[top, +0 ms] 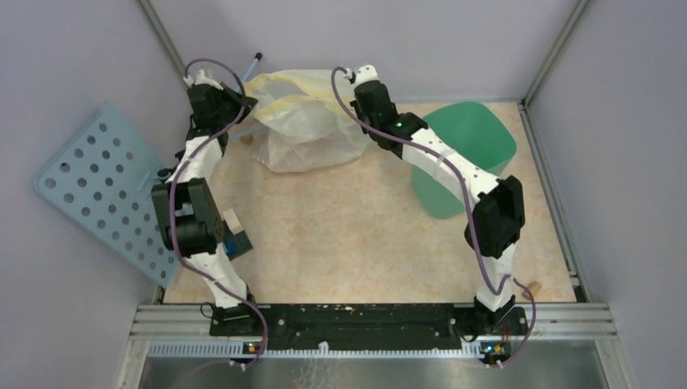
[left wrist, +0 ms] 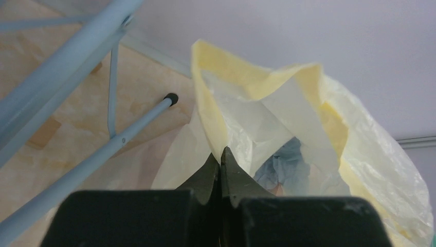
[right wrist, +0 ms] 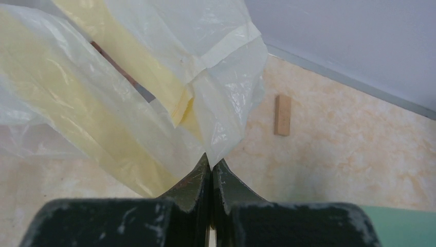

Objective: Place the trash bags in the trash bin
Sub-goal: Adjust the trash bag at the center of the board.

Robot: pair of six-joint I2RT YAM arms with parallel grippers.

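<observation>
The left gripper (left wrist: 221,157) is pinched tight on the soft yellow rim of the whitish bag (left wrist: 257,118) — no gap shows between its dark, pointed fingers. The right gripper (right wrist: 212,165) is squeezed closed too, on a thin, crinkly edge of the same bag. This bag is floppy and partly see-through, and it is held up at the far side of the tan, speckled table (top: 348,235). Down inside its open mouth sits the pale-blue bag (left wrist: 288,162), all scrunched up. The trash bin (top: 474,142) is smooth, mint-green and rounded-square — it is off to the right, apart from the bags. A small wooden block (right wrist: 282,114) lies flat on the table.
</observation>
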